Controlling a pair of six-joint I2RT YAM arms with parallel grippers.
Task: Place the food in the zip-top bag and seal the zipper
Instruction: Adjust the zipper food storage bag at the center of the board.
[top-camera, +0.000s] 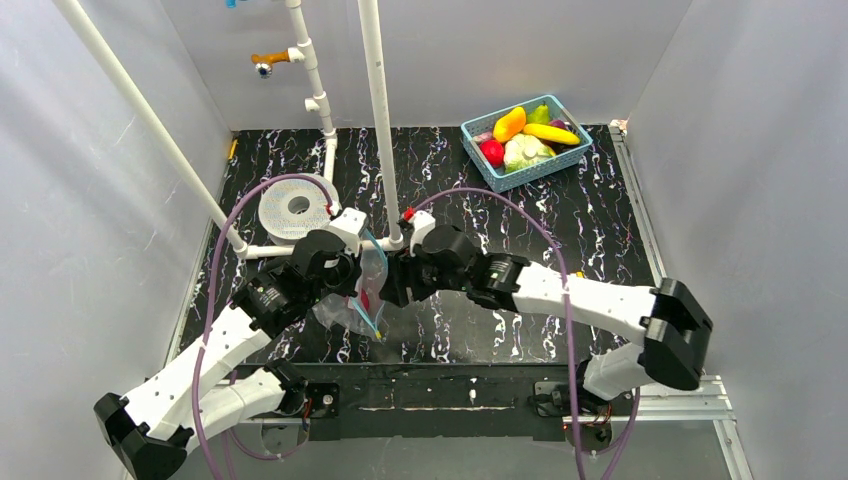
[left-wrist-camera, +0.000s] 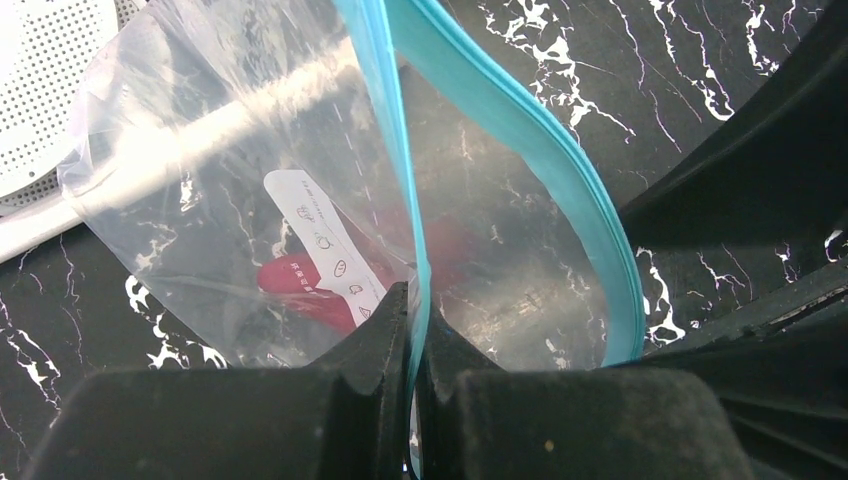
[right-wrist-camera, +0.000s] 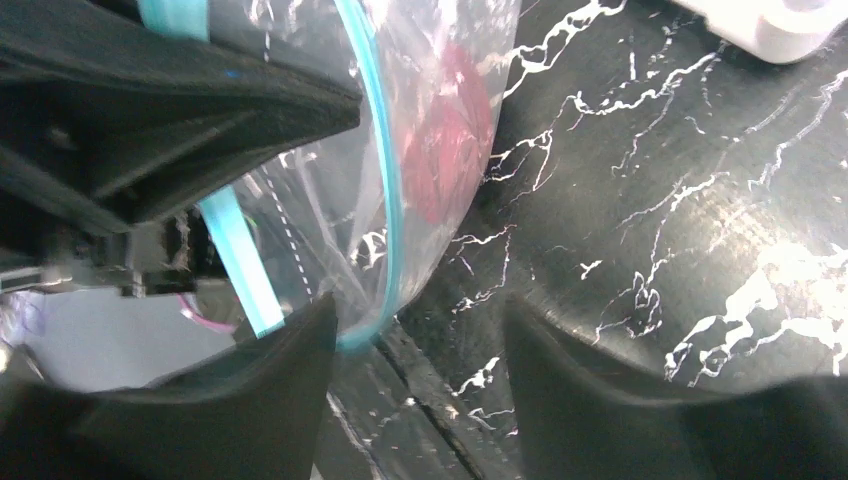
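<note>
The clear zip-top bag (top-camera: 347, 312) hangs mid-table between both arms. Its mouth gapes, and the two light-blue halves of the zipper (left-wrist-camera: 500, 100) curve apart. My left gripper (left-wrist-camera: 418, 335) is shut on one zipper half, beside the white label (left-wrist-camera: 325, 245). A red piece of food (left-wrist-camera: 295, 285) lies inside the bag. My right gripper (right-wrist-camera: 420, 320) is open just beside the bag's other edge, and the zipper (right-wrist-camera: 238, 265) runs past its left finger with nothing held. More food sits in the light-blue basket (top-camera: 550, 168): a yellow banana (top-camera: 552, 133), an orange-yellow piece (top-camera: 509, 123) and a red apple (top-camera: 491, 151).
A white perforated disc (top-camera: 298, 207) lies left of centre. White pipes (top-camera: 380, 120) rise from the table just behind the grippers. The basket stands at the back right corner. Grey walls close in both sides and the back.
</note>
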